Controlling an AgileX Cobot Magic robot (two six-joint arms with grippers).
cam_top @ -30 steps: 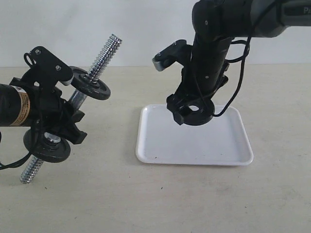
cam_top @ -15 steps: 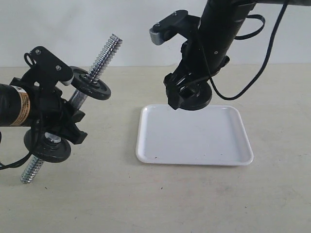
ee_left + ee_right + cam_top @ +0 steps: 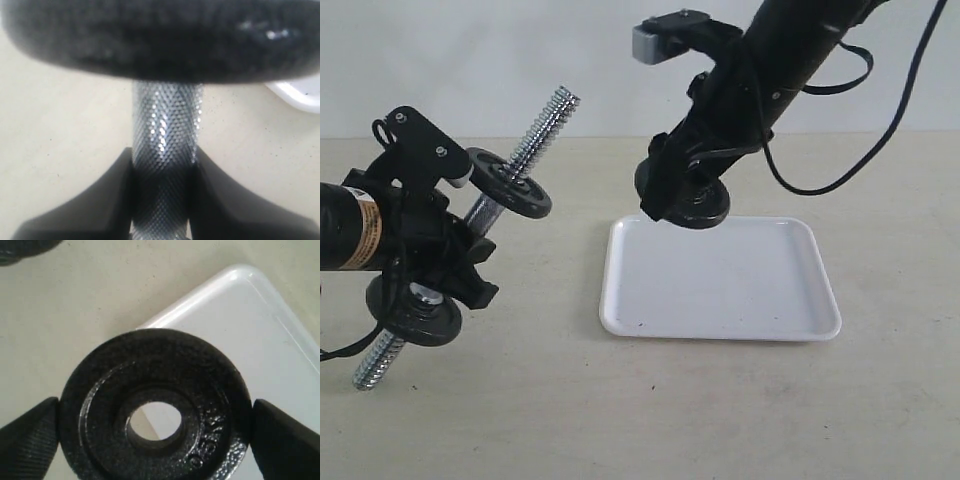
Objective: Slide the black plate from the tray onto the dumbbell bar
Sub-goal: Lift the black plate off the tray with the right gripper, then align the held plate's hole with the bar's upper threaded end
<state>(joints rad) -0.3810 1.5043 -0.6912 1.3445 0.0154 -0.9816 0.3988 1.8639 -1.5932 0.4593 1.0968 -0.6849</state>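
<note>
We note right gripper [image 3: 682, 195] pinching round black cast-metal plate [image 3: 155, 360], pebbled, centre-holed, raised over far-left corner of glossy white plastic tray [image 3: 720, 290]. Left gripper [image 3: 161, 200] clamps knurled chrome dumbbell bar [image 3: 542, 122], tilted, at left.

- The exterior view stands off the counter [image 3: 650, 420], a little above it, facing across it to a pale wall [image 3: 470, 50]; both arms, the bar [image 3: 542, 122] and the tray [image 3: 720, 290] fit in at middle range.
- The left wrist view looks along the left fingers [image 3: 85, 210], very near the bar; a blurred disc [image 3: 160, 35] blocks most of what lies beyond.
- The right wrist view looks steeply down past the right fingers [image 3: 27, 440], close on the plate [image 3: 155, 365].
- All three show the tray and the counter, the left one only a tray corner.
</note>
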